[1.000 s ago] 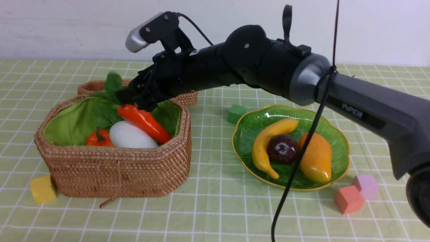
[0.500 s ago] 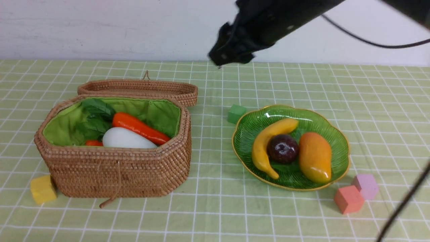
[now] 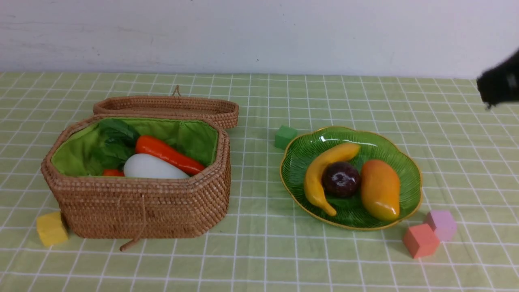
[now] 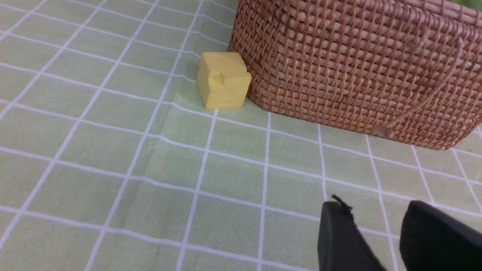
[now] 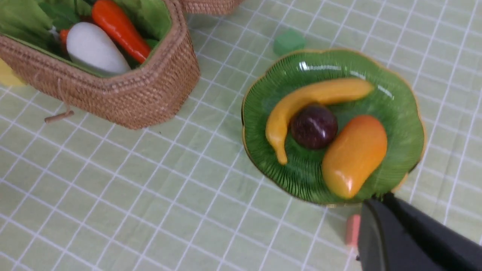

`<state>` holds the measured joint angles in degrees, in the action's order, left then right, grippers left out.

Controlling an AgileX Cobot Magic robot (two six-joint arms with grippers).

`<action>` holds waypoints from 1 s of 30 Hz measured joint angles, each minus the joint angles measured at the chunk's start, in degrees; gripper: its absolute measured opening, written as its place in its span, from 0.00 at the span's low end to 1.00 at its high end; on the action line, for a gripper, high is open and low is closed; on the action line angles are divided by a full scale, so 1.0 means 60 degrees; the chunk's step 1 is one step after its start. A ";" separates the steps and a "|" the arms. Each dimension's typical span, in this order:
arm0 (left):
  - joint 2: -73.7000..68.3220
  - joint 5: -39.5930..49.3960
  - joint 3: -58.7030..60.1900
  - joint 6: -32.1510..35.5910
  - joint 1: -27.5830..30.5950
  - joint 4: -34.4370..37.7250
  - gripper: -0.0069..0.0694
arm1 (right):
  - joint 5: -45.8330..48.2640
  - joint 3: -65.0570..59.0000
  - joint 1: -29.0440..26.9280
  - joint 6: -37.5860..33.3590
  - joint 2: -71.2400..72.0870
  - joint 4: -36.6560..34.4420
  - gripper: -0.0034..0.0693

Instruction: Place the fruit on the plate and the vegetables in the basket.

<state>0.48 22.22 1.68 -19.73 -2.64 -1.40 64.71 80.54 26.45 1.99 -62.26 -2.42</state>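
Observation:
The wicker basket (image 3: pixel 138 207) stands at the left and holds the vegetables: an orange carrot (image 3: pixel 168 154), a white radish (image 3: pixel 154 168) with green leaves, and a sliver of red bell pepper (image 3: pixel 111 172). On the green plate (image 3: pixel 300 154) at the right lies the fruit: banana (image 3: pixel 320 170), dark plum (image 3: pixel 341 179) and mango (image 3: pixel 380 189). My right gripper (image 5: pixel 379 199) is shut and empty; it shows as a dark blur at the far right edge (image 3: pixel 500 85). My left gripper (image 4: pixel 374 207) hangs open and empty over the cloth, in front of the basket wall (image 4: pixel 357 67).
The basket lid (image 3: pixel 166 107) lies behind the basket. A yellow cube (image 3: pixel 51 229) touches the basket's front left corner. A green cube (image 3: pixel 285 137) sits behind the plate; a coral cube (image 3: pixel 421 240) and a lilac cube (image 3: pixel 442 224) sit at its front right.
My right arm has left the basket, risen and swung away to the far right, and its jaws have shut. The carrot stays behind in the basket beside the radish.

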 joint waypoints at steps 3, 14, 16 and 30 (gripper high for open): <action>0.0000 0.0000 0.0000 0.0000 0.0000 0.0000 0.40 | -0.0532 -0.2153 0.0000 0.0378 0.1339 -0.0231 0.03; 0.0000 0.0000 0.0000 0.0000 0.0000 0.0000 0.40 | -0.0356 -0.5437 0.0000 0.0669 0.3490 -0.0721 0.03; 0.0000 0.0000 0.0000 0.0000 0.0000 0.0000 0.40 | -0.0176 -0.5673 0.0000 0.0669 0.3612 -0.0721 0.03; 0.0000 0.0000 0.0000 0.0000 0.0000 0.0000 0.40 | -0.3178 -0.8113 -0.3470 0.0842 0.6717 0.0246 0.04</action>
<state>0.48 22.22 1.68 -19.73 -2.64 -1.40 45.64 31.86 5.63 7.05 -21.96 -0.95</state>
